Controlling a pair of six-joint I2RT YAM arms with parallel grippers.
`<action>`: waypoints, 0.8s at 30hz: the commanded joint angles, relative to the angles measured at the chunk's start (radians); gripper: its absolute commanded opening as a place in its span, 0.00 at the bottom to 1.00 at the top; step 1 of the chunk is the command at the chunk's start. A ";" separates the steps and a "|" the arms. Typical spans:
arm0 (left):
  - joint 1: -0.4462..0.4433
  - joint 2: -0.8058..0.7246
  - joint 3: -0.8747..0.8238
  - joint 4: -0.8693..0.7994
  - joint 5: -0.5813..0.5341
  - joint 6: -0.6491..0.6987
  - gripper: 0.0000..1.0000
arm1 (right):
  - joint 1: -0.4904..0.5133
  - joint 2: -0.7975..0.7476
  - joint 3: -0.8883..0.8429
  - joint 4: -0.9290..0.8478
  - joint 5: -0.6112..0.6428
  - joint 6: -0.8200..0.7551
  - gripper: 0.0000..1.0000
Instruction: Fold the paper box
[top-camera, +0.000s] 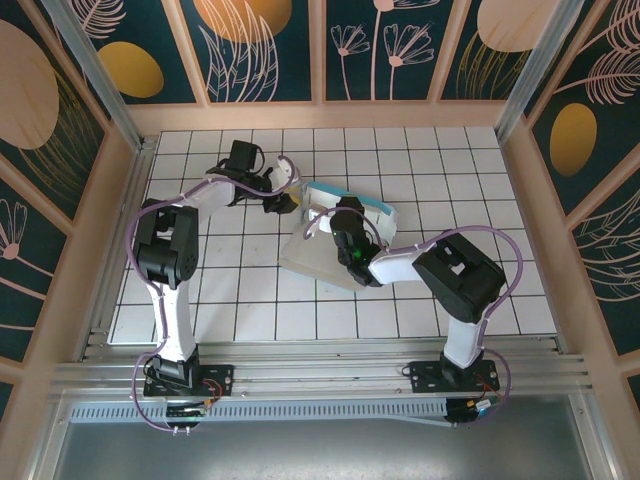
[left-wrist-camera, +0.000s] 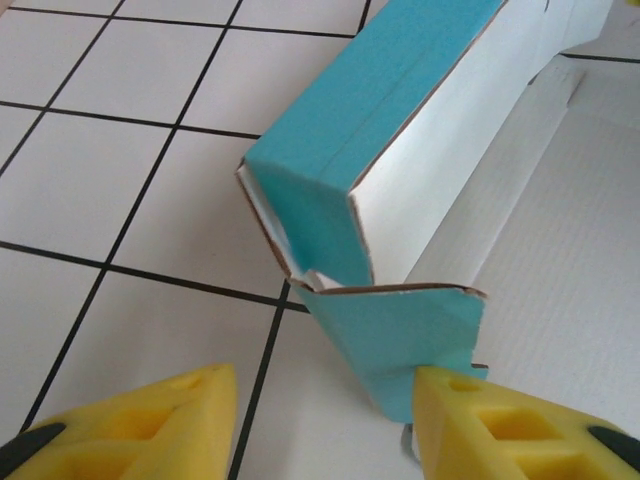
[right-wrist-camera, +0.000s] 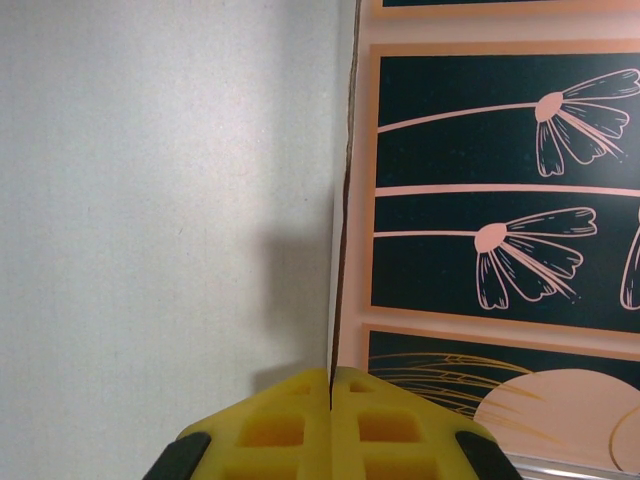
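Note:
The paper box (top-camera: 305, 255) lies partly folded in the middle of the table, pale side up, with a raised turquoise wall (top-camera: 375, 208) at its far right. My left gripper (top-camera: 290, 203) is at the box's left end. In the left wrist view its jaws (left-wrist-camera: 325, 385) stand open, and a turquoise end flap (left-wrist-camera: 400, 340) leans against the right finger (left-wrist-camera: 500, 425), below the folded wall (left-wrist-camera: 400, 100). My right gripper (top-camera: 345, 222) reaches over the sheet. In the right wrist view this gripper (right-wrist-camera: 330, 375) is shut on the thin edge of an upright pale panel (right-wrist-camera: 160, 200).
The white tiled table (top-camera: 500, 200) is fenced by patterned walls (top-camera: 400, 50) at the back and both sides. Open tiles lie left of the box (left-wrist-camera: 100, 150) and along the near edge (top-camera: 300, 320).

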 joint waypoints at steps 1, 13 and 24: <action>-0.030 0.023 0.037 -0.014 0.054 -0.035 0.47 | 0.015 0.015 0.004 -0.045 -0.042 -0.005 0.04; -0.062 0.038 0.011 0.127 -0.088 -0.249 0.42 | 0.018 0.011 0.001 -0.050 -0.043 0.006 0.04; -0.119 -0.006 -0.074 0.260 -0.273 -0.482 0.31 | 0.022 0.016 0.002 -0.056 -0.039 0.020 0.04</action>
